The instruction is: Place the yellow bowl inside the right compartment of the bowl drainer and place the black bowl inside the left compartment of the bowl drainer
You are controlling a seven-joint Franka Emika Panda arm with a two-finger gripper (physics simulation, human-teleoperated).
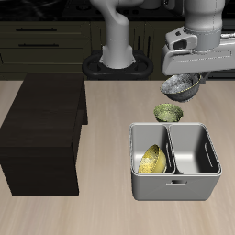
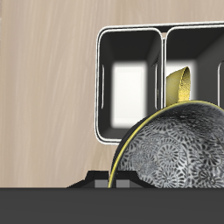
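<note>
Tool (image 1: 184,84) grasping black bowl (image 1: 181,88) (tilted, rim side-on) above olive-green bowl (image 1: 168,112); yellow bowl (image 1: 153,160) on edge in bowl drainer (image 1: 174,188).

grey metal bowl drainer (image 1: 174,184), glossy yellow bowl (image 1: 152,161), wood-grain table (image 1: 101,216)

Right under my jaws sits the black bowl (image 2: 179,149), big and close, its speckled silvery-grey inside facing me. Beyond it lies the bowl drainer (image 2: 101,87) on the pale wooden table (image 2: 44,87), both wells open to me. One well shows bare, bright floor; in the other the yellow bowl (image 2: 178,85) stands on edge, partly hidden behind the black bowl's rim.
</note>
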